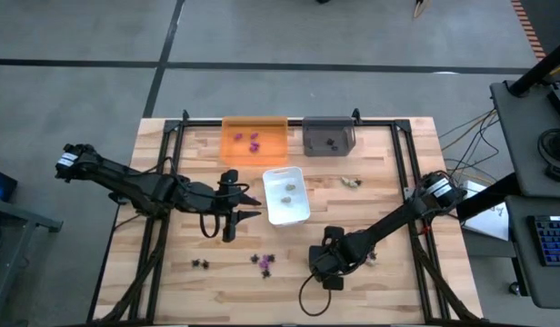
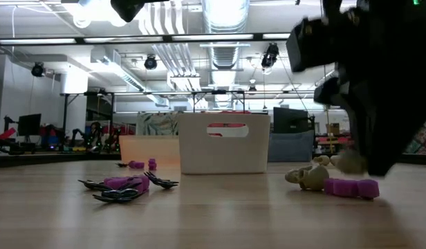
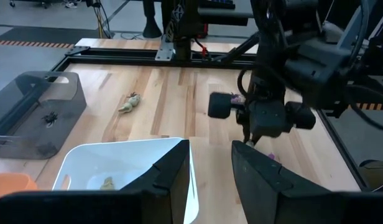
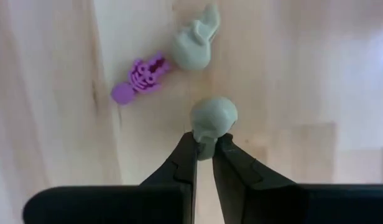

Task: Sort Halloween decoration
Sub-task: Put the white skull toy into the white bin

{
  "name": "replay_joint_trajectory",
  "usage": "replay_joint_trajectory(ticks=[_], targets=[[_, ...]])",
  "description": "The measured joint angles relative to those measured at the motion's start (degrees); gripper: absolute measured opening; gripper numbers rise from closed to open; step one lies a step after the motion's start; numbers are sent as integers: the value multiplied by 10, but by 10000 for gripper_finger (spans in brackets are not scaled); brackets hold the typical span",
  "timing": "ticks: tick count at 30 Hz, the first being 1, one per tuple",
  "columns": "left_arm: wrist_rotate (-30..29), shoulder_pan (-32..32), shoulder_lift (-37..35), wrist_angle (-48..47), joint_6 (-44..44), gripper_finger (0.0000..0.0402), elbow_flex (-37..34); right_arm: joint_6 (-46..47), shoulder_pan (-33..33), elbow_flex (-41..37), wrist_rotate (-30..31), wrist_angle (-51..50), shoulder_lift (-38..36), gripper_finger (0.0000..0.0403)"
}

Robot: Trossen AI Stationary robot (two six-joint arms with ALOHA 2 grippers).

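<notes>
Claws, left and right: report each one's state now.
Left claw: open, holding nothing, beside the white tray.
Right claw: shut on a pale skull piece.

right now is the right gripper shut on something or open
Shut on something: in the right wrist view the right gripper has its fingertips pinched on the base of a pale skull piece, with almost no gap between them.
</notes>
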Motion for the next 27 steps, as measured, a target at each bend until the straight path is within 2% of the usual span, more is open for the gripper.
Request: replay_joint_trajectory(ticks=[5, 15, 23, 27], targets=[[0, 0, 0, 6, 2, 102, 0, -7, -12, 14, 4, -42, -38, 29], [0, 0, 0, 21, 6, 102, 0, -84, -87, 21, 104, -40, -108, 28], [0, 0, 0, 20, 6, 102, 0, -208, -199, 25, 99, 21, -109, 28], [0, 0, 0, 20, 6, 102, 0, -251, -248, 25, 68, 64, -109, 28]])
